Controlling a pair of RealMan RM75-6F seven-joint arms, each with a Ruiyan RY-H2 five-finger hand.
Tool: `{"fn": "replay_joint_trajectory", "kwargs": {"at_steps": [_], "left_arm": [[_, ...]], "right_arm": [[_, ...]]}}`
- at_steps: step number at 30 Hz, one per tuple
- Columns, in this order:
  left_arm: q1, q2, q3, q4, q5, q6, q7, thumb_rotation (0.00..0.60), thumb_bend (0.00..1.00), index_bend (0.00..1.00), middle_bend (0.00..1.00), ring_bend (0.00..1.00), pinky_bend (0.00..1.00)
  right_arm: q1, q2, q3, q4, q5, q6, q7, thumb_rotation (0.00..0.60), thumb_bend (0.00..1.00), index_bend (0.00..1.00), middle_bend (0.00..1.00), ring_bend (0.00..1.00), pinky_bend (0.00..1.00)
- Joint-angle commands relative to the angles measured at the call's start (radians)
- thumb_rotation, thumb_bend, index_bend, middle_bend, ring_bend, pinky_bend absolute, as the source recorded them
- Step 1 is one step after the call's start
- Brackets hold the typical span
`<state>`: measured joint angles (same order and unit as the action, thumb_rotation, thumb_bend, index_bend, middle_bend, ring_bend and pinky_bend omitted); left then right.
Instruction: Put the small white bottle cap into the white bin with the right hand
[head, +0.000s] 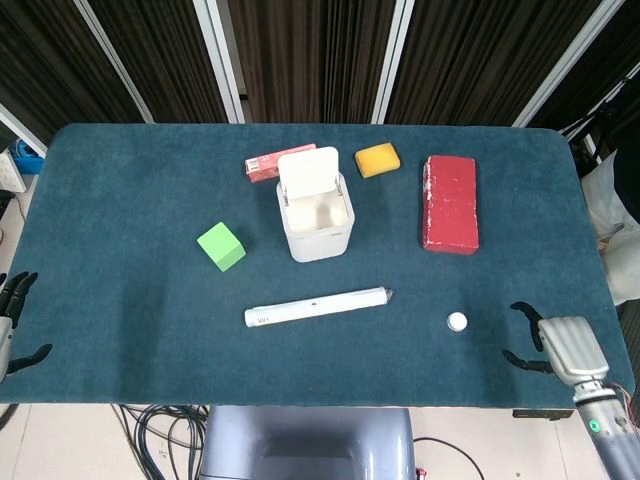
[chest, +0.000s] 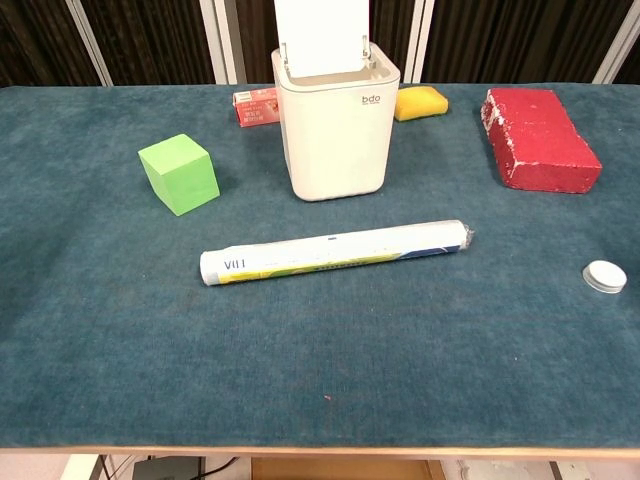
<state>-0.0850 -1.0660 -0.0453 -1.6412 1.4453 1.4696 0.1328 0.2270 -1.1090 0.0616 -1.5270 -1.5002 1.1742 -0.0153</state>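
Note:
The small white bottle cap lies flat on the blue cloth near the front right; in the chest view the cap sits close to the right border. The white bin stands mid-table with its lid flipped up, also seen as the tall bin in the chest view. My right hand hovers at the front right edge, to the right of the cap and apart from it, fingers spread and holding nothing. My left hand shows at the far left edge, fingers apart and empty.
A white rolled tube lies in front of the bin, left of the cap. A green cube sits left of the bin. Behind it are a red box and a yellow sponge; a red brick lies to the right.

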Motion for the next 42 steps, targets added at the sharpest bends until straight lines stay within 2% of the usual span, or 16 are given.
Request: {"fn": "replay_joint_trajectory", "kwargs": {"at_steps": [1,5,16,42], "left_arm": [[0.0,0.001,-0.001,0.0,-0.007,-0.004,0.003,0.6,0.17,0.11,0.16,0.03,0.0],[-0.001,0.004,-0.004,-0.005,-0.022,-0.012,0.008,0.6,0.17,0.11,0.16,0.03,0.0],[-0.002,0.005,-0.006,-0.007,-0.029,-0.015,0.015,0.6,0.17,0.11,0.16,0.03,0.0],[-0.005,0.001,-0.008,-0.006,-0.039,-0.022,0.027,0.6,0.17,0.11,0.16,0.03,0.0]], "right_arm": [[0.126,-0.017,0.033,0.029,0.095,-0.195,-0.052,0.6,0.12,0.28,0.78,0.85,0.77],[0.18,-0.073,0.048,0.071,0.153,-0.274,-0.096,0.6,0.12,0.29,0.78,0.85,0.77],[0.238,-0.181,0.042,0.16,0.232,-0.347,-0.159,0.6,0.11,0.32,0.78,0.84,0.77],[0.256,-0.296,0.005,0.252,0.22,-0.303,-0.192,0.6,0.12,0.47,0.79,0.85,0.79]]}}
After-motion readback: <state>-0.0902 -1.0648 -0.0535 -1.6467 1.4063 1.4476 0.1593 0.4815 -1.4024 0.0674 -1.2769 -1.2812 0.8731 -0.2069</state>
